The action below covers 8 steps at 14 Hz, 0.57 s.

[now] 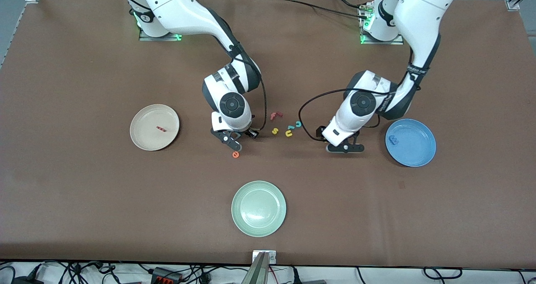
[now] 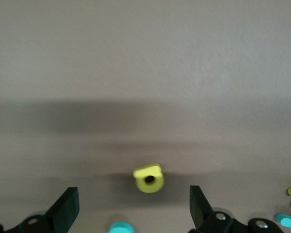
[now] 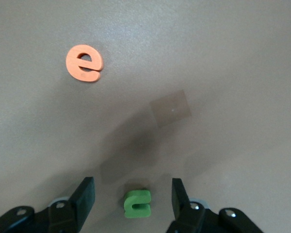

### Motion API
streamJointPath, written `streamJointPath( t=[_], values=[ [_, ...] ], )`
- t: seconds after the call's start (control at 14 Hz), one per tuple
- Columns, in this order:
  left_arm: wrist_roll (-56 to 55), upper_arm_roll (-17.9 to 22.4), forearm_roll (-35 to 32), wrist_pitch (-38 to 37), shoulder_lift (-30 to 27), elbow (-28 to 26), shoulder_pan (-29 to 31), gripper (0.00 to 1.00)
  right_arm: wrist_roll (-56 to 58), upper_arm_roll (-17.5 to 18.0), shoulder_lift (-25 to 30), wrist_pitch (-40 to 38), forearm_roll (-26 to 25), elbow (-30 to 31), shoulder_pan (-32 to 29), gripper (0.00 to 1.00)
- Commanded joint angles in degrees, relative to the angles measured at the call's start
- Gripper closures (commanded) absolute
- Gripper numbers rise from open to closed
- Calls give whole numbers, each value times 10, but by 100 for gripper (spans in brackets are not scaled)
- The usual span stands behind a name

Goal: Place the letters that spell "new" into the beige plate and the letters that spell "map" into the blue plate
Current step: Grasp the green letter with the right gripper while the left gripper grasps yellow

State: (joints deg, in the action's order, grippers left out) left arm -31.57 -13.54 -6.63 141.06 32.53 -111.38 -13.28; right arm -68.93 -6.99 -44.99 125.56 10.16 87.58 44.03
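My right gripper is low over the table, its fingers open on either side of the green n without touching it; its own view shows the gripper. The orange e lies just nearer the front camera, also the orange e. My left gripper hangs wide open beside the blue plate, which holds the blue m. The yellow a lies on the table just ahead of that gripper, with a teal letter close by. The beige plate holds the pinkish-red w.
Between the two grippers lie a dark red f, a yellow s, a yellow u, a teal l and a teal c. A pale green plate sits near the front edge.
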Motion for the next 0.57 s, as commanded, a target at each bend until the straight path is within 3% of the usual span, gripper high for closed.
streamJointPath(
  t=[0.0, 0.21, 0.5],
  values=[
    [-24, 3, -15, 10, 22, 16, -10, 10, -30, -2, -2, 1, 9, -1, 15, 35],
    [-24, 3, -15, 10, 25, 18, -11, 40, -30, -2, -2, -2, 9, 1, 19, 40],
    [-23, 3, -15, 12, 26, 19, -10, 50, -30, -2, -2, -1, 9, 10, 25, 43]
  ],
)
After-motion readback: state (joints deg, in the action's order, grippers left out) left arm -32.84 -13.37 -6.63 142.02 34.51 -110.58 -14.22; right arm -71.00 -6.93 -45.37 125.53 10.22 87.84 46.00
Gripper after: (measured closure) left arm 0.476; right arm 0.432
